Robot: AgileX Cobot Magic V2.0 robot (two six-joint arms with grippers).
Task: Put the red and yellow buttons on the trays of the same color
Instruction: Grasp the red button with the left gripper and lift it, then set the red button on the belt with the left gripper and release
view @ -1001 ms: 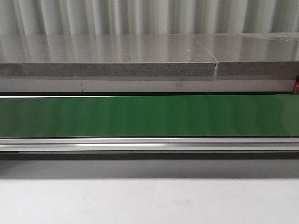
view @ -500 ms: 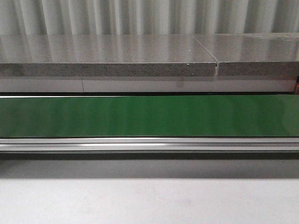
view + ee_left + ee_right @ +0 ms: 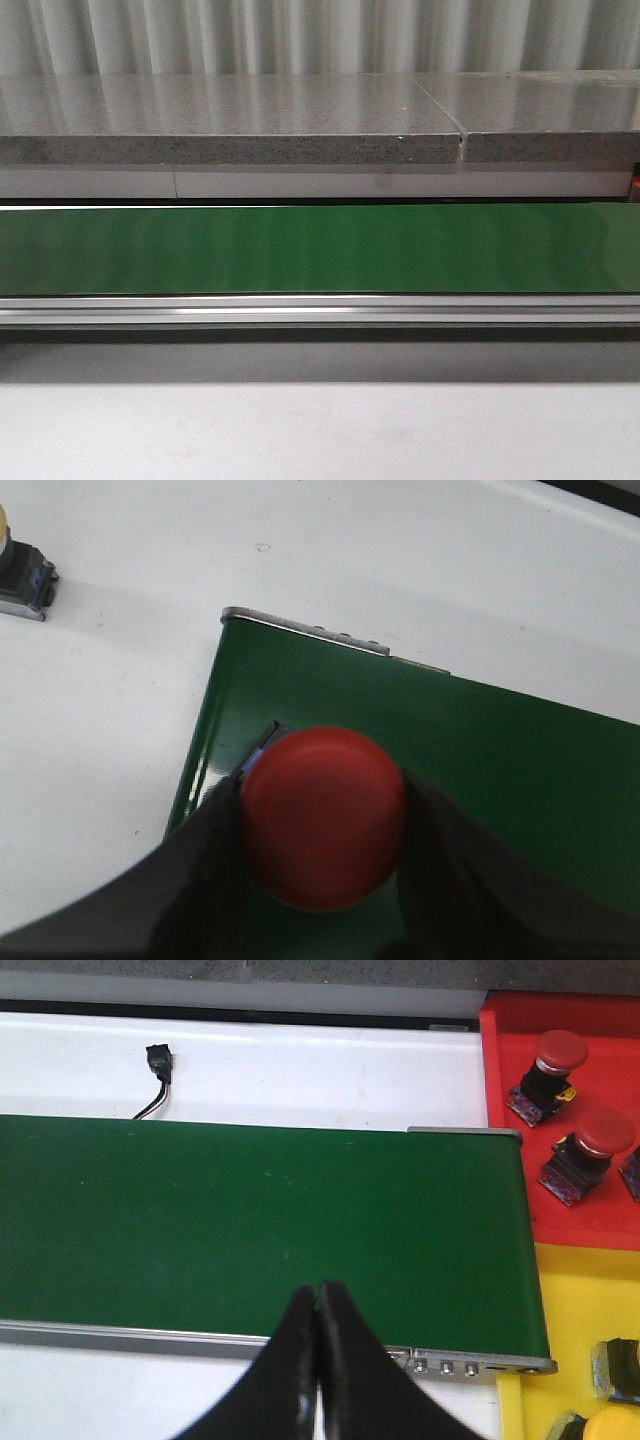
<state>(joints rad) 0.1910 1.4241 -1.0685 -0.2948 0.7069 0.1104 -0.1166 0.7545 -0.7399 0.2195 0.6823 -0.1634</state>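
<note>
Left gripper (image 3: 322, 825) pinches a red button (image 3: 322, 818) by its cap, dark fingers (image 3: 215, 865) pressed on both sides, hanging over the near-end corner of the green conveyor belt (image 3: 500, 770). Whether the button touches the belt or hangs just above it, can't tell. White table (image 3: 110, 720) lies around the belt end; at 10 o'clock of the held button, well apart, a second button (image 3: 22, 575) sits on the table, only its metal base and a yellow sliver showing.

Right gripper (image 3: 318, 1360) has its jaws pressed together, holding nothing, over the near edge of the belt. At 2 o'clock from it, past the belt end, the red tray (image 3: 560, 1160) already holds two red buttons (image 3: 552, 1075) (image 3: 588, 1155), a third item cut off at the frame edge. Yellow tray (image 3: 580, 1300) sits just beside it, with yellow button parts (image 3: 610, 1368) at the corner, mostly cropped.

Front view shows only bare belt (image 3: 320, 248) and a stone ledge (image 3: 230, 120); neither arm is visible there.

Progress, judged: partly done, both trays stocked. Left: the held red button must reach the red tray, likely riding the belt; the table button is unsorted.
</note>
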